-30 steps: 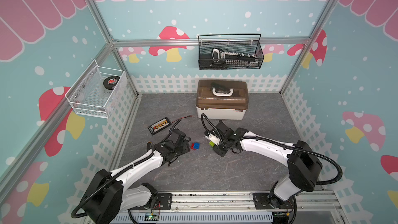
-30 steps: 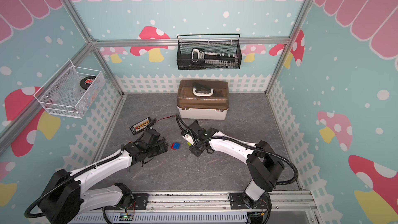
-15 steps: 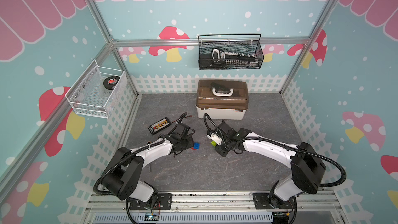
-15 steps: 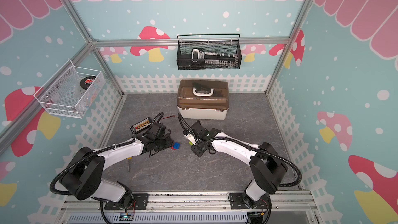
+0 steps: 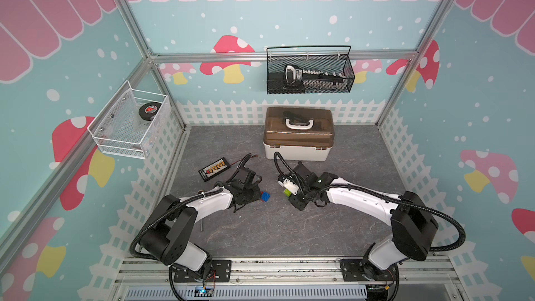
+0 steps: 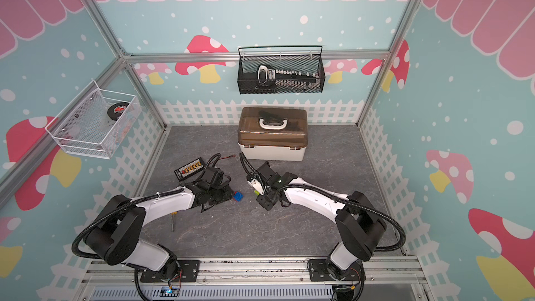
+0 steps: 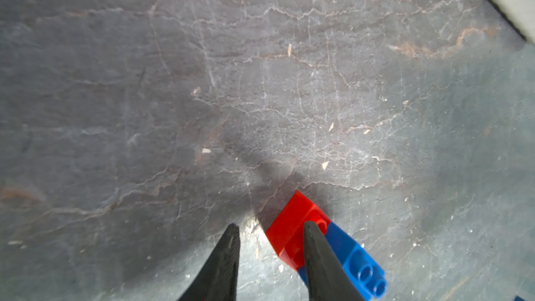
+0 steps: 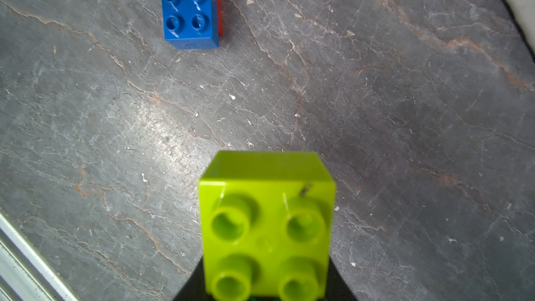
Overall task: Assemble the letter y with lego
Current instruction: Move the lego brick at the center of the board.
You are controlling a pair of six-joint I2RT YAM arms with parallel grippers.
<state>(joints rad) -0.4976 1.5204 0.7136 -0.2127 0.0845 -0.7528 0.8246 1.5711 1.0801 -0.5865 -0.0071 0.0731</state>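
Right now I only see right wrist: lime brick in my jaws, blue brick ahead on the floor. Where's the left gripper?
Observer: The left gripper sits low, right beside that blue brick.
Operator: Gripping it?
Observer: Doesn't look so. In the left wrist view its fingers stand apart, some floor and the end of a red brick between; one overlaps that brick, joined to the blue.
Operator: Clutter nearby?
Observer: A black connector board lies on the floor past the left gripper.
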